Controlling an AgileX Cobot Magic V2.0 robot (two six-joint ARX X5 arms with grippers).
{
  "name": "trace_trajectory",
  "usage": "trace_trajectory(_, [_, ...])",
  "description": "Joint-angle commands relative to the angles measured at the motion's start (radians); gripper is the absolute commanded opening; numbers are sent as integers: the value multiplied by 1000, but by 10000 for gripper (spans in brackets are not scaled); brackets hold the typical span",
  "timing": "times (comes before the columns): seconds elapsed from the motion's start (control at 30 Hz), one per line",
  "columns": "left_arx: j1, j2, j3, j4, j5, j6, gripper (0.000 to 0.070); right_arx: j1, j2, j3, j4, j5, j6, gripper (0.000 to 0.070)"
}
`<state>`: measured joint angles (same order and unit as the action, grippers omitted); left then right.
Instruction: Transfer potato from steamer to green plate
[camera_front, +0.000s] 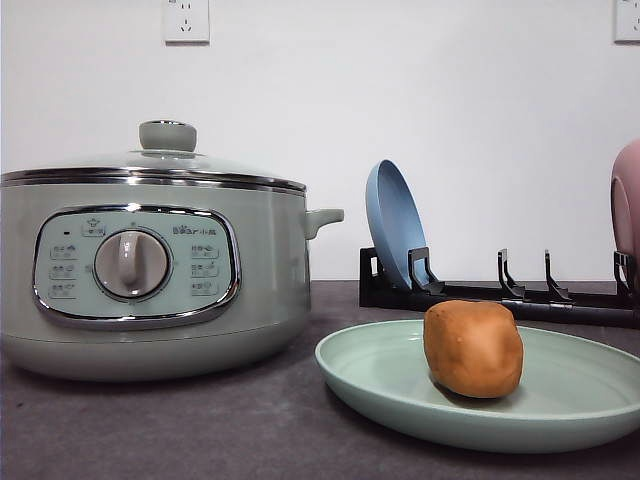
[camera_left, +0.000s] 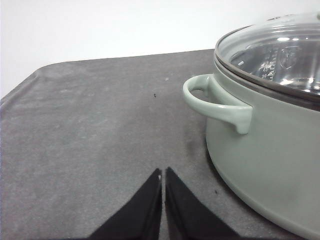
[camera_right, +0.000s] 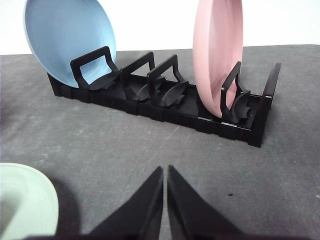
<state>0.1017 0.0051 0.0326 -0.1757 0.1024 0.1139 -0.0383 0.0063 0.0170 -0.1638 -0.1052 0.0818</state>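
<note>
potato (camera_front: 473, 349) on green plate (camera_front: 380, 385), plate's right edge cropped; steamer (camera_front: 150, 270) lidded; left gripper (camera_left: 163, 175), right gripper (camera_right: 165, 172) both closed, empty.

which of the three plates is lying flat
The green plate, flat on the table with the potato on it. The blue plate and pink plate stand upright in the rack.

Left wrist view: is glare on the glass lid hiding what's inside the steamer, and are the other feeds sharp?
Left wrist view: bright reflections on the glass lid hide the steamer interior. Front view: sharp, even light, soft shadow under the potato on the green plate. Right wrist view: rack crisp, blue plate slightly washed out.
</note>
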Motion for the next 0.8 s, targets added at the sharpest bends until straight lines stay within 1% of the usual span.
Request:
trace_trajectory(0.0, [3, -2, -21, -8, -2, -2, 3, 2, -3, -5, 7, 2, -4, 0])
trace_trajectory(0.77, [3, -2, -21, -8, -2, -2, 4, 2, -3, -5, 7, 2, -4, 0])
